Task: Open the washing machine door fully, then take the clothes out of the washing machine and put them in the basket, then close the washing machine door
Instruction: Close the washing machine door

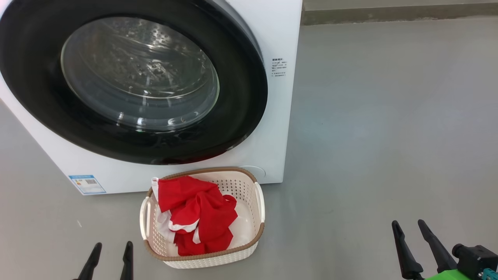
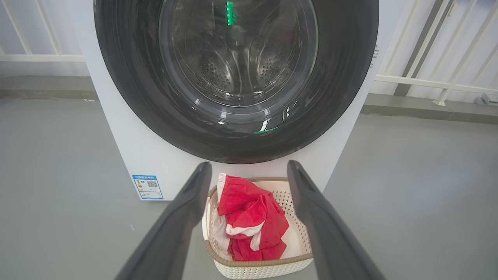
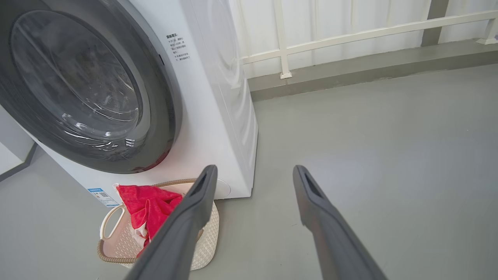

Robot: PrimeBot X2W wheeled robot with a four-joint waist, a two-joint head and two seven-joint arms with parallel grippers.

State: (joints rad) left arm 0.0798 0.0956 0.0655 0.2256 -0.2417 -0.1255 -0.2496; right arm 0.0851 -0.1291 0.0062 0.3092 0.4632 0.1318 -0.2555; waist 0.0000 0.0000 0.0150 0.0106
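Even brightness, glare on door (image 1: 134, 77)

Grey floor (image 1: 389, 116): white washer (image 1: 281, 128) stands on it; basket (image 1: 206, 261) on floor just before washer front.
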